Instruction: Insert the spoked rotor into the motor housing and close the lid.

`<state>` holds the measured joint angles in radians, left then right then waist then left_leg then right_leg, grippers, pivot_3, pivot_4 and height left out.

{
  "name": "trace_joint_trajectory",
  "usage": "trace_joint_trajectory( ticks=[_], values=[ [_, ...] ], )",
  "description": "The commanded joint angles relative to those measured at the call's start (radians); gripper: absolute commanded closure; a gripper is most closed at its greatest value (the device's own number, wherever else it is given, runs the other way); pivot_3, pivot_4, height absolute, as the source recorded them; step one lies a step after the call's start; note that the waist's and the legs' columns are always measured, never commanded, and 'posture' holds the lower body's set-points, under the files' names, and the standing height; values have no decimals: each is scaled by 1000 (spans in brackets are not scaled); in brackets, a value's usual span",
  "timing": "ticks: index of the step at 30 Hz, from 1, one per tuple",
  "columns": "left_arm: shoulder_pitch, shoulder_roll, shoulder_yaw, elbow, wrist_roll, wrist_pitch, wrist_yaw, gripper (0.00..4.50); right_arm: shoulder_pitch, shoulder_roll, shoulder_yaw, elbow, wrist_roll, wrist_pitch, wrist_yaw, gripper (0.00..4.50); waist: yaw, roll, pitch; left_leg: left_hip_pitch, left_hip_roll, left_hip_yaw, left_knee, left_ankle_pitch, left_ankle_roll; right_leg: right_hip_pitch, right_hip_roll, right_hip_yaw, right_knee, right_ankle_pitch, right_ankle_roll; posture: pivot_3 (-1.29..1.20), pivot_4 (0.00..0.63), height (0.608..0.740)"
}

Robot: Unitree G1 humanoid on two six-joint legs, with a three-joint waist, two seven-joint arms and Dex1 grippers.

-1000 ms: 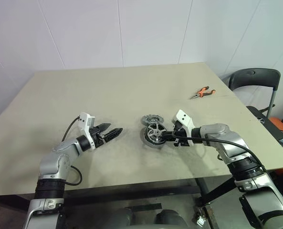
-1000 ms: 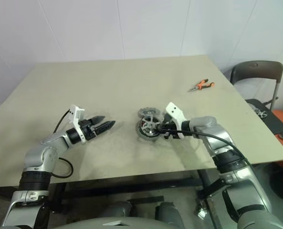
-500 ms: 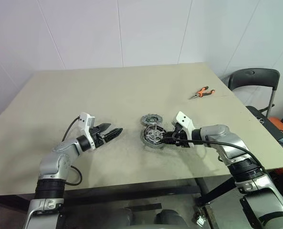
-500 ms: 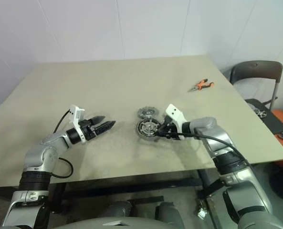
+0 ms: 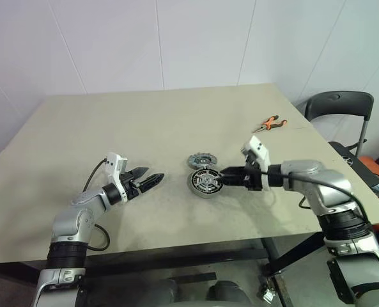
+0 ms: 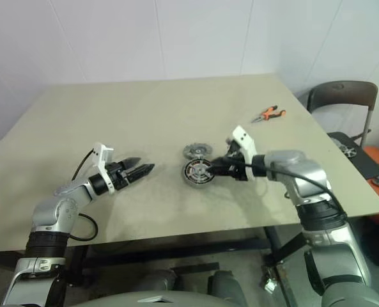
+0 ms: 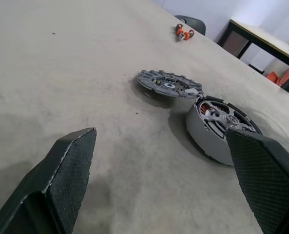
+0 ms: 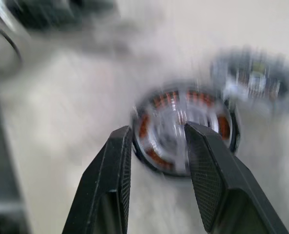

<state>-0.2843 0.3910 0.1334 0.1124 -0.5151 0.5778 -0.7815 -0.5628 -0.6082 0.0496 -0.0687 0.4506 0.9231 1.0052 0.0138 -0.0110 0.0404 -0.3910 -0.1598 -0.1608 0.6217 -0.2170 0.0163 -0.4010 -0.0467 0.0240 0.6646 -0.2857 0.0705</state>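
In the motor housing (image 5: 206,182) lies the spoked rotor (image 7: 225,116); the lid (image 5: 202,160) rests just behind it on the surface (image 5: 144,121). Right claw (image 5: 224,173), partly parted, is empty; left claw (image 5: 156,176), spread wide, empty.

Motion blur smeared the motor housing (image 8: 184,130) and the lid (image 8: 254,78) beside it, so the rotor's spokes were indistinct. The chair (image 5: 340,115) beyond the housing was cut off.
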Motion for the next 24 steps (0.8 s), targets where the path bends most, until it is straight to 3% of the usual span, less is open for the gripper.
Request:
trace_joint_trajectory(
  ticks=[1,4,11,24],
  values=[
    [-19,7,13,-37,-19,-5,-3,0,11,20,-28,-72,55,26,-28,3571,1,0,0,0,0,0,0,0,0,0,0,0,0,0,0,0,0,740],
    [-24,7,10,-34,-18,-4,-6,0,37,23,2,-97,43,19,-55,4481,1,0,0,0,0,0,0,0,0,0,0,0,0,0,0,0,0,740],
    [-37,9,6,-25,-13,-2,-10,0,19,116,70,-18,-68,-97,-204,4481,-1,0,0,0,0,0,0,0,0,0,0,0,0,0,0,0,0,740],
    [-33,9,6,-43,-18,7,-4,0,82,183,216,204,-248,-293,-254,4481,-1,0,-1,1,0,0,0,0,0,-2,0,0,0,0,0,0,0,740]
  ],
)
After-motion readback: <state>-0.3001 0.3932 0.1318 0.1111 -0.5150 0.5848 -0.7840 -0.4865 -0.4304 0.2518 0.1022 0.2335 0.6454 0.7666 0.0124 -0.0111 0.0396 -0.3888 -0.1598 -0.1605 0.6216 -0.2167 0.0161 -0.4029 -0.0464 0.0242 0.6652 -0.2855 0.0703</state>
